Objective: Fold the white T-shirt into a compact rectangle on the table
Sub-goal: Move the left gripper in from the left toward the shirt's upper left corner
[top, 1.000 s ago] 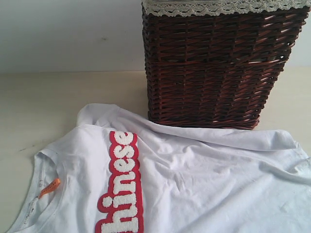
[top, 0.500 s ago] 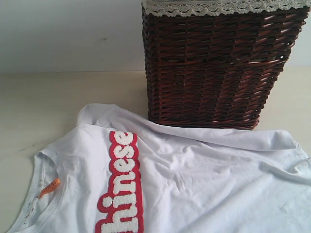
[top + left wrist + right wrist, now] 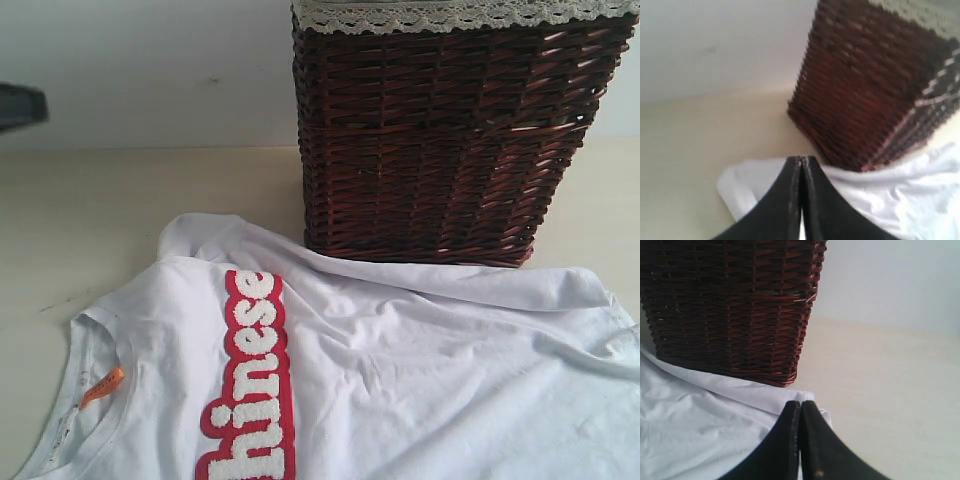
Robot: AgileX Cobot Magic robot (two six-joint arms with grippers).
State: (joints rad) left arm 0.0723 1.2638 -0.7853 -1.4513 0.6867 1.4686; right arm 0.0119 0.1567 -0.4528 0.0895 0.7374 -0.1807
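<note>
The white T-shirt (image 3: 400, 370) lies spread and wrinkled on the table (image 3: 120, 200). Its red strip of fuzzy white lettering (image 3: 255, 380) faces up, and the orange neck tag (image 3: 103, 386) shows at the collar. In the left wrist view my left gripper (image 3: 801, 160) is shut with nothing in it, hovering over a sleeve of the T-shirt (image 3: 900, 195). In the right wrist view my right gripper (image 3: 800, 404) is also shut and empty, above an edge of the T-shirt (image 3: 715, 420) near the basket.
A tall dark brown wicker basket (image 3: 440, 140) with a lace rim stands at the back, and the shirt's far edge touches its base. A dark blurred shape (image 3: 20, 105) pokes in at the exterior view's left edge. Bare table (image 3: 890, 390) lies beside the basket.
A dark blurred shape has come into the exterior view at its left edge. The T-shirt and basket have not moved.
</note>
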